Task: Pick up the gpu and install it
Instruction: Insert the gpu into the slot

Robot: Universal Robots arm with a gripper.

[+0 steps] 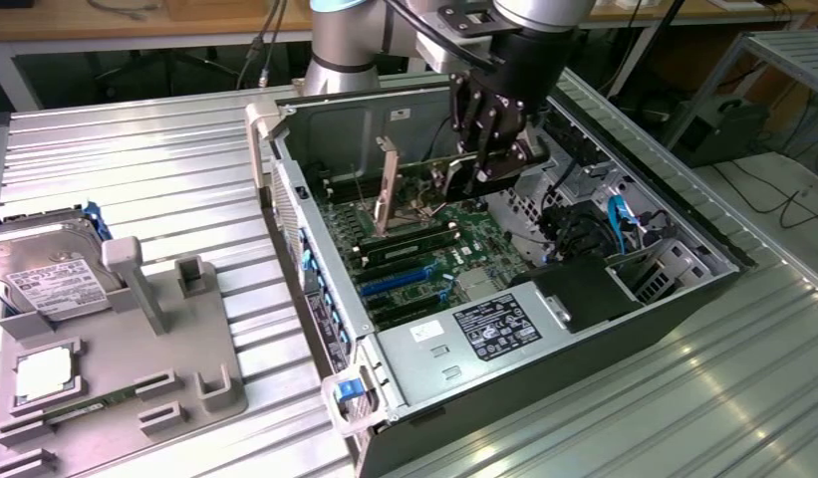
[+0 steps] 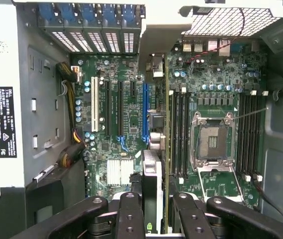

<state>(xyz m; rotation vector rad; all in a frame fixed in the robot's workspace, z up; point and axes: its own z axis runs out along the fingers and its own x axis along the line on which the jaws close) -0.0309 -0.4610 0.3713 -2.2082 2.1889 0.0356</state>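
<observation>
Gripper [image 1: 491, 171] clamped on gpu [image 2: 152, 181], card held edge-on betw. fingers [image 2: 129, 215], positioned inside open PC case [image 1: 555, 398] above mobo [image 2: 126, 149], approx. over blue exp. slot [image 2: 144, 112].

This is looking like a robotics lab or test workshop: a robot arm [image 1: 349, 40] is standing at the back of a ribbed metal counter [image 1: 156, 169] and holding a gpu [image 1: 428, 167] in its tool [image 1: 482, 179] over an opened computer case [image 1: 582, 398] that is lying on its side, its motherboard [image 1: 428, 249] showing. A grey fixture tray [image 1: 182, 358] is sitting beside the case, carrying a hard drive [image 1: 43, 274]. Wooden benches [image 1: 142, 15] are running along the back, and loose cables [image 1: 767, 189] are trailing over the floor at the exterior view's right
</observation>
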